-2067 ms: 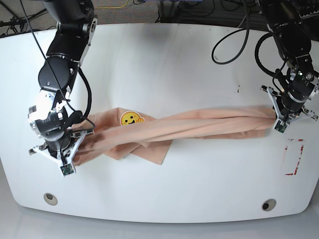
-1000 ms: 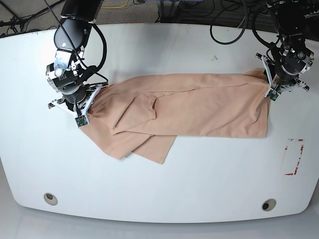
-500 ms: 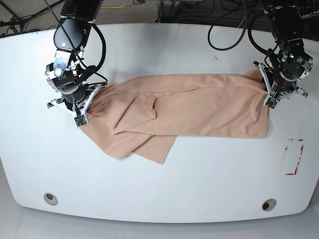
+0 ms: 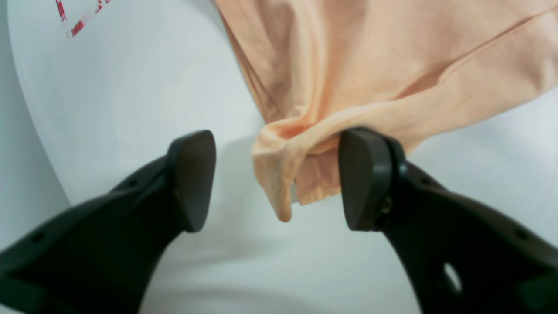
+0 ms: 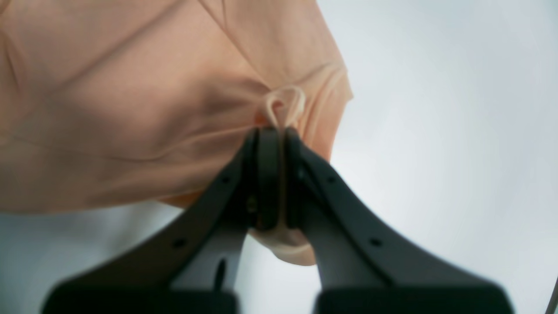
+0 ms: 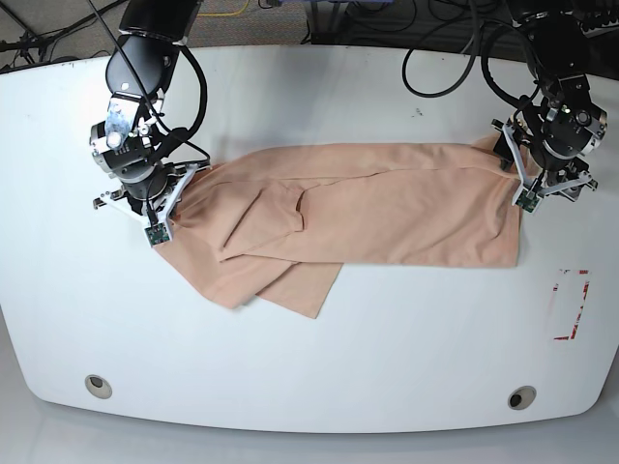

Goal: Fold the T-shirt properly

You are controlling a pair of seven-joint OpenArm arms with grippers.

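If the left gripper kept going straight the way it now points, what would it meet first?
Most likely the bunched corner of the peach cotton T-shirt, which hangs between the open fingers of the left gripper. Beyond it lies the white table. Depth is unclear.

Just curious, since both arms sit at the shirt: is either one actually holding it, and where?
The right pincer is shut on a bunched edge of the T-shirt. The left pincer is open and grips nothing.

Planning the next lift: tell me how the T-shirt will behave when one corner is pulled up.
The T-shirt will likely sag and trail: it lies in soft creases. Its corner bunches in the shut right gripper, so thin cloth probably holds well. The corner between the open left gripper's jaws droops limply.
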